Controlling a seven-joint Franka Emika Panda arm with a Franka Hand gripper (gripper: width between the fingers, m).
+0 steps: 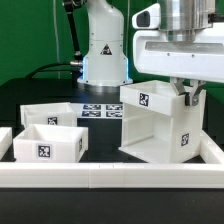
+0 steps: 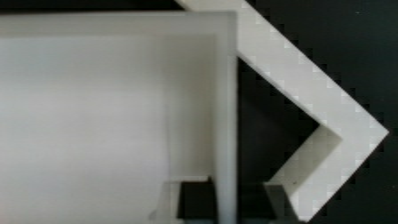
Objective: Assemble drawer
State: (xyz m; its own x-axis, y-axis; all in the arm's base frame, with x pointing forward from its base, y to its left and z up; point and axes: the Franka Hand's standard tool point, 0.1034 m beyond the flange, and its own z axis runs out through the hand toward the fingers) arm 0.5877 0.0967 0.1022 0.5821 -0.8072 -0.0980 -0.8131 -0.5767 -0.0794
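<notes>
While the front tray (image 1: pixel 48 142) and rear tray (image 1: pixel 50 112) sit loose on the exterior view's left, behind the border wall (image 1: pixel 110 176), the case (image 1: pixel 150 125) stands apart on the right, with nothing slotted in. The gripper (image 1: pixel 186 93) straddles the case's side wall, fingers (image 2: pixel 191 200) seemingly pinched onto it. Assembly looks barely begun: both trays still need inserting.

Bright, even light comes from overhead where I work; the white case (image 1: pixel 150 125) glares on its near faces, with only soft grey shade in its hollow. The black table (image 1: pixel 100 140) swallows shadows. My wrist view is blurred and too close, the case wall washed pale
</notes>
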